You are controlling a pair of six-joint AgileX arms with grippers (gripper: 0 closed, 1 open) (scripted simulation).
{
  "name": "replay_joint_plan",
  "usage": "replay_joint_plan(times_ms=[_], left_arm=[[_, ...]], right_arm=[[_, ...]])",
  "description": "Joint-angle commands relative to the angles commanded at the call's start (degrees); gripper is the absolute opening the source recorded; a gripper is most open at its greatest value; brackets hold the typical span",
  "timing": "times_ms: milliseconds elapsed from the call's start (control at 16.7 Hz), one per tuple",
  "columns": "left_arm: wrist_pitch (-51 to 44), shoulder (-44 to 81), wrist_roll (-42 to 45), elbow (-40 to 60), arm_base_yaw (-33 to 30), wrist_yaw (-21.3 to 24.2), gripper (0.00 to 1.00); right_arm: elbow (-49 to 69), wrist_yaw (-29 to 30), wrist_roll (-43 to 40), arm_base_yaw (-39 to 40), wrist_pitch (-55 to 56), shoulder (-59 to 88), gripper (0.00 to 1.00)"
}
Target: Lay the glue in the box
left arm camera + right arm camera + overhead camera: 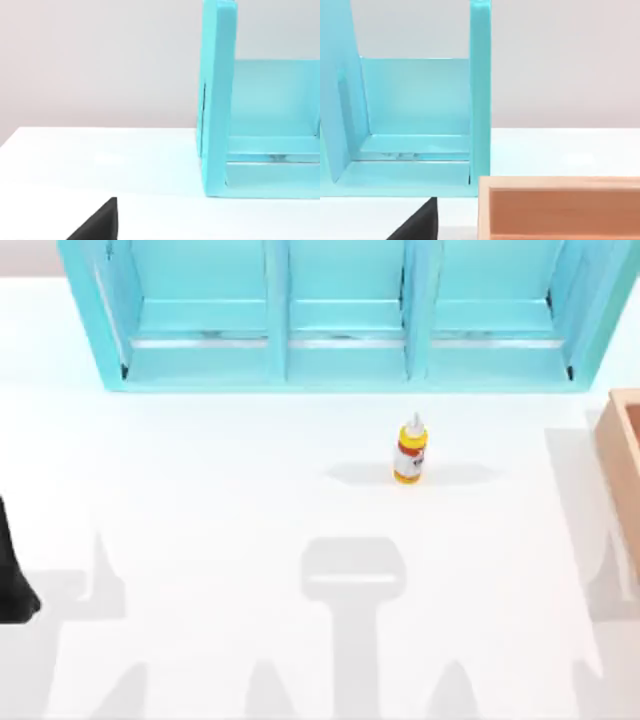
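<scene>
The glue (410, 451) is a small bottle with a white body, red band, yellow shoulder and base, and white nozzle. It stands upright on the white table, right of centre, in front of the teal shelf unit. The box (622, 465), light brown and open-topped, sits at the table's right edge, partly cut off; the right wrist view looks at the inside of its far wall. My left arm (12, 580) is parked at the far left edge, far from the bottle. A dark part of my right gripper (417, 223) shows in the right wrist view, close to the box.
A big teal three-compartment shelf unit (345, 360) spans the back of the table; its end walls appear in the left wrist view (217, 100) and the right wrist view (480, 95). White tabletop (200, 500) stretches between the bottle and the left arm.
</scene>
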Motion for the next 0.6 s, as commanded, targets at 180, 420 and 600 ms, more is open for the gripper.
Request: replay_joint_plan(times_ms=[180, 420, 600], left_arm=[[0.00, 0.00, 0.00, 0.00, 0.00, 0.00, 1.00], [0.00, 0.00, 0.00, 0.00, 0.00, 0.00, 1.00], [0.00, 0.00, 0.00, 0.00, 0.00, 0.00, 1.00]], right_arm=[[0.47, -0.34, -0.44, 0.01, -0.22, 0.56, 1.00], [7.05, -5.11, -6.57, 0.08, -3.23, 8.83, 1.00], [15.96, -11.58, -14.88, 0.16, -7.32, 21.01, 1.00]])
